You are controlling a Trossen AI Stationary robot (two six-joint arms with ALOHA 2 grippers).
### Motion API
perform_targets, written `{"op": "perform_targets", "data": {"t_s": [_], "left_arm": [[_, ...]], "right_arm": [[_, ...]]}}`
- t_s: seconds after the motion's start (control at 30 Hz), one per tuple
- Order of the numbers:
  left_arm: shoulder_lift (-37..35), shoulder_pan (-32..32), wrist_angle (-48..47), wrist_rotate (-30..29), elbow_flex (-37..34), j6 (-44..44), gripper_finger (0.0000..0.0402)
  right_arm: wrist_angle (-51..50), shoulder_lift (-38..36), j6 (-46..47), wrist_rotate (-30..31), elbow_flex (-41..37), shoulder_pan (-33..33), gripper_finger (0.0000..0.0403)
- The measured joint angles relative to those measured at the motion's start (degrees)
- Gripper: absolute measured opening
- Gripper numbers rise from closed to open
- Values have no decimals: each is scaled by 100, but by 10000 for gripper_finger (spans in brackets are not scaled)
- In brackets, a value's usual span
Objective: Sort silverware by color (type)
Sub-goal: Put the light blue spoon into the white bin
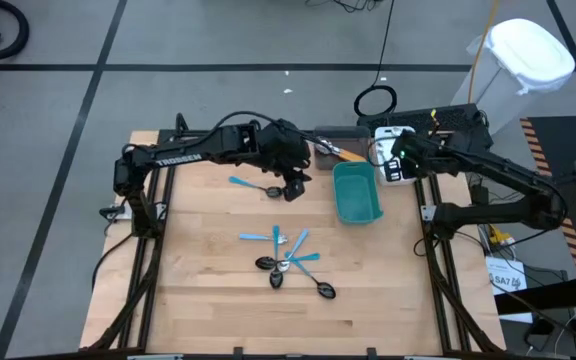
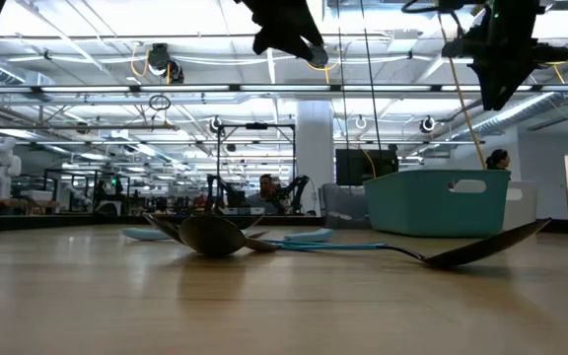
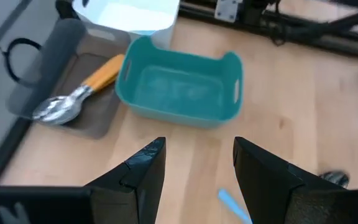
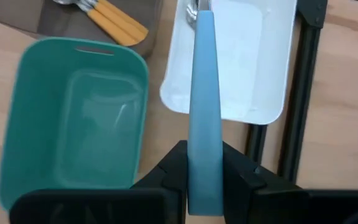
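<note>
Two grippers up near far edge. Left gripper [image 1: 293, 188] fingers spread, nothing in it, hovering by lone blue spoon [image 1: 253, 185]. Silverware pile [image 1: 288, 262] mid-table, blue and black mixed. Orange spoon [image 3: 79, 93] in gray bin [image 3: 58, 81]. Teal bin [image 1: 357, 193] empty. Right gripper [image 4: 202, 171] clamped on blue utensil [image 4: 204, 106] over white bin [image 4: 253, 62].

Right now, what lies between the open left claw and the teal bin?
In the left wrist view, only bare wooden table separates the left claw from the teal bin. The blue-handled utensil lies on the claw's near side.
</note>
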Motion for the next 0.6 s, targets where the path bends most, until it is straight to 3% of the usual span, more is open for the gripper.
{"op": "perform_targets", "data": {"t_s": [0.3,0.6], "left_arm": [[4,-142,-80,139,-170,-250,186],[3,-131,-53,79,-170,-325,186]], "right_arm": [[407,446,-1730,-384,0,-1199,51],[406,1268,-2847,-897,-2,-2017,51]]}}
